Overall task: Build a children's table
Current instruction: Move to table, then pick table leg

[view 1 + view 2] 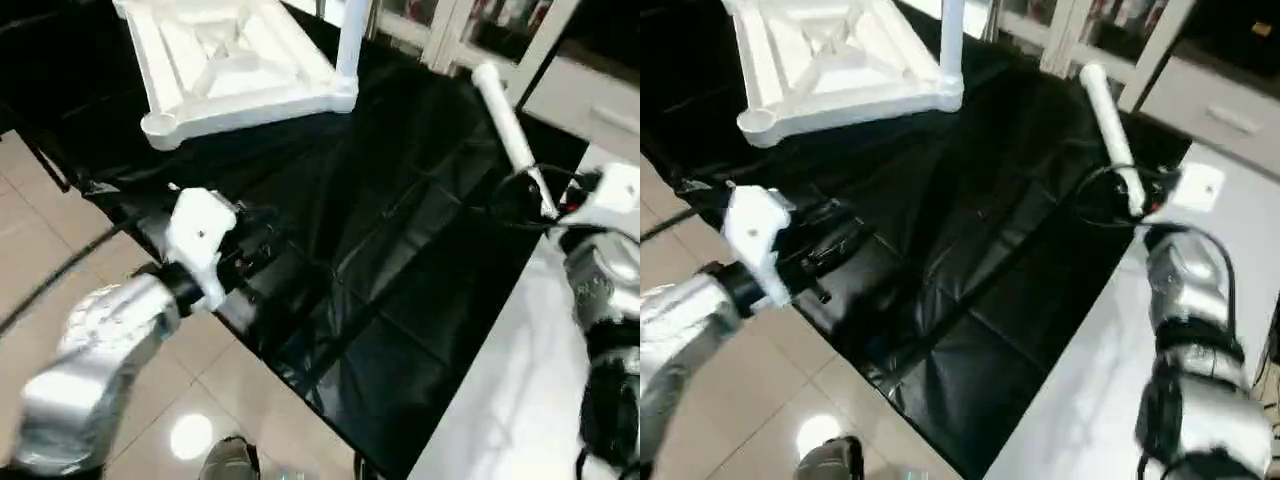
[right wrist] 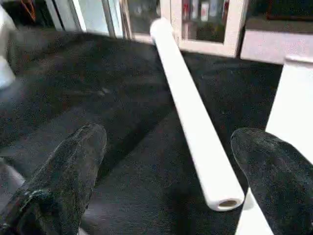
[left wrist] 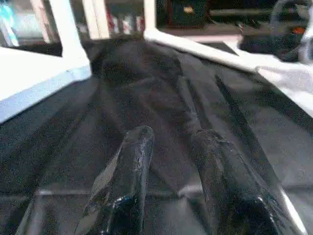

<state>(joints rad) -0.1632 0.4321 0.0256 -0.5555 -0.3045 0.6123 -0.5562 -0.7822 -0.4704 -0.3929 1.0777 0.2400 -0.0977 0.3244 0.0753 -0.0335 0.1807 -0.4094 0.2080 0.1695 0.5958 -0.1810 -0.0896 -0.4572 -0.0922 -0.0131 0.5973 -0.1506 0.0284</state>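
Right tool (image 2: 161, 161) spread wide around a loose leg (image 2: 193, 112); left tool (image 3: 176, 171) part-open, empty

Setting: indoor room, domestic or showroom-like in look; which of the two cannot be told.
Floor: pale glossy tiles (image 1: 60, 250) with dark grout lines, reflecting a ceiling light.
Work surface: counter draped in creased black sheeting (image 1: 380, 270), with a white surface (image 1: 510, 400) just beside it.
Background furniture: white-framed glazed cabinets (image 2: 205, 24) holding what look like books or boxes, blurred; a white drawer unit (image 1: 1230, 110) near them.
Cabling: black cables (image 1: 60, 270) running to the grippers, clear of the floor.
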